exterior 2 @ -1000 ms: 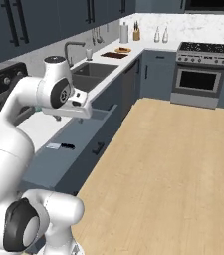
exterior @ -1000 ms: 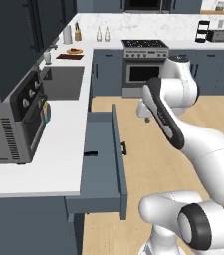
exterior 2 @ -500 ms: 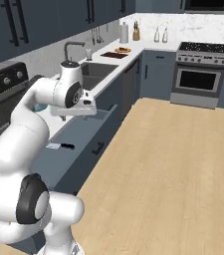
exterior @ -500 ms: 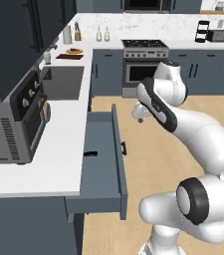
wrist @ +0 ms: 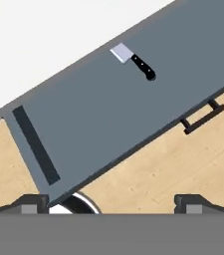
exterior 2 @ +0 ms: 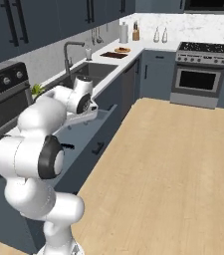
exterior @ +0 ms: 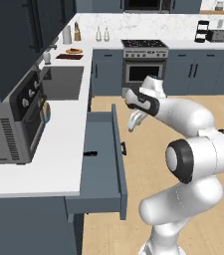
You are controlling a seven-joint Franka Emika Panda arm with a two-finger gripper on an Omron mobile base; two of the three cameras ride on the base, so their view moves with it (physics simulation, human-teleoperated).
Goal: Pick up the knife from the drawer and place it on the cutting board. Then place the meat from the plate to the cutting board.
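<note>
The drawer [exterior: 103,164] stands pulled out from under the white counter. The knife [wrist: 133,62] lies on its floor near the back, black handle outward, its silver blade clear of the counter's edge. Its handle [exterior: 90,153] shows as a dark speck, and the knife [exterior 2: 66,147] is in the right base view too. My gripper [exterior: 133,122] hangs open above the drawer's front right side, fingertips [wrist: 31,203] wide apart and empty. Far back on the counter lie the cutting board [exterior: 68,57] and the plate [exterior: 74,51]; the meat is too small to make out.
A toaster oven [exterior: 14,119] stands on the counter left of the drawer, with a sink [exterior: 63,82] beyond it. The stove [exterior: 144,60] is at the back. The drawer's handle [wrist: 203,117] juts over the open wooden floor [exterior 2: 173,164].
The arm has swung, bringing the open gripper a little left and down toward the drawer. The drawer and knife have not moved.
</note>
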